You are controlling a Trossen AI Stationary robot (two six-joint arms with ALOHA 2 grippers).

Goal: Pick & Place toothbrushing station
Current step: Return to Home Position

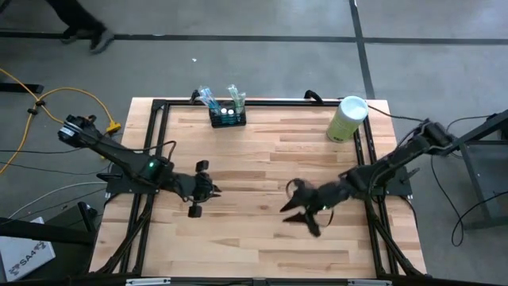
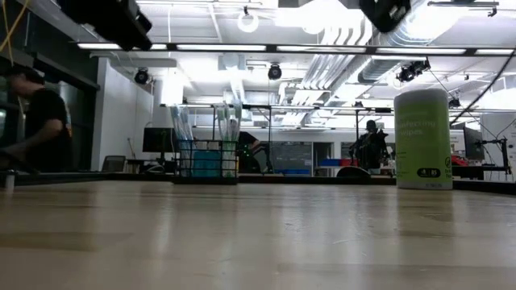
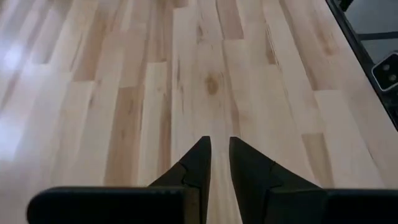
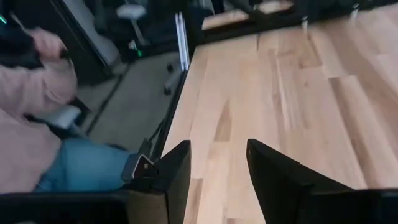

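the toothbrushing station [image 1: 227, 117], a small black wire holder, sits at the far edge of the table [image 1: 262, 159], a little left of centre. several toothbrushes [image 1: 208, 98] stand upright in it, their heads poking out above the rim. a pale green cylinder with a white lid [image 1: 347, 121] stands near the far right corner, well apart from the holder.

neither arm is near the holder. the left gripper [image 3: 219, 152] hangs over bare wood on the left half of the table. its claw is narrow, with only a thin slit between the two dark fingers and nothing in it. the right gripper [image 4: 217, 144] hovers over the right half, nearer the front edge. its claw is partly open and just as empty. past its fingers i can see a person [image 4: 37, 143] in a pink sleeve and blue jeans, just off the table's edge.

with the brushes in the holder and both claws empty, this looks to me like the wind-down, where the arms go back to rest and nothing more is picked up. the next move calls for no grasp. each arm just needs to fold back toward its own side, and neither has the holder or the green cylinder in its way.
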